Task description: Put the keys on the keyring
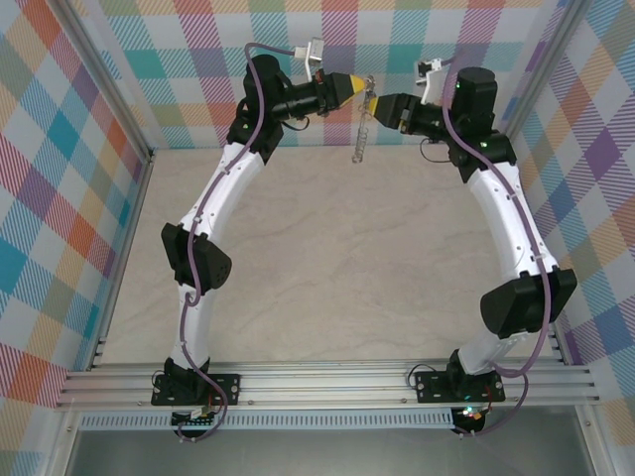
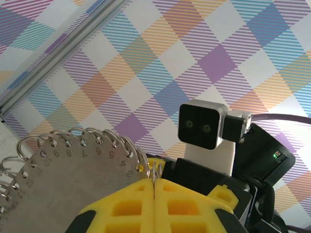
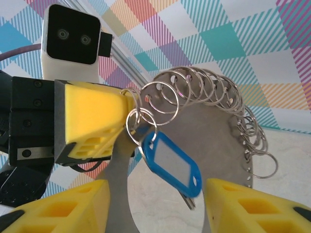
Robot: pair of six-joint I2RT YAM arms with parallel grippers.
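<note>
— Where is the key?

— The key (image 3: 172, 165) is blue with a white window. In the right wrist view it sits low in the middle of the picture, tilted. A bit of silver blade (image 3: 188, 200) pokes out below it. Its top meets a little ring (image 3: 141, 125).

— And the keyring?

— The keyring (image 3: 218, 141) is a round grey metal plate with lots of small rings all round its rim. In that view it takes up the middle and the right, behind the key. From the top camera it looks like a thin strip hanging down near the top middle. It is up off the table (image 1: 337, 268), in front of the checked wall (image 1: 417, 30).

— What about the left claw?

— The left claw (image 2: 154, 187) is pinched tight. In its own view, at the bottom middle, its two yellow fingers (image 2: 121, 208) press together with thin wire of the keyring caught between them. The plate sits at the lower left there, with numbers along its edge.

— Does the little ring hang from the plate?

— I cannot tell. It is just beside the tip of the left claw.

— And the right claw?

— The right claw (image 1: 377, 101) is wide. In its own view one finger is in the lower left corner and one in the lower right. The key is between them, and they do not touch it.
</note>
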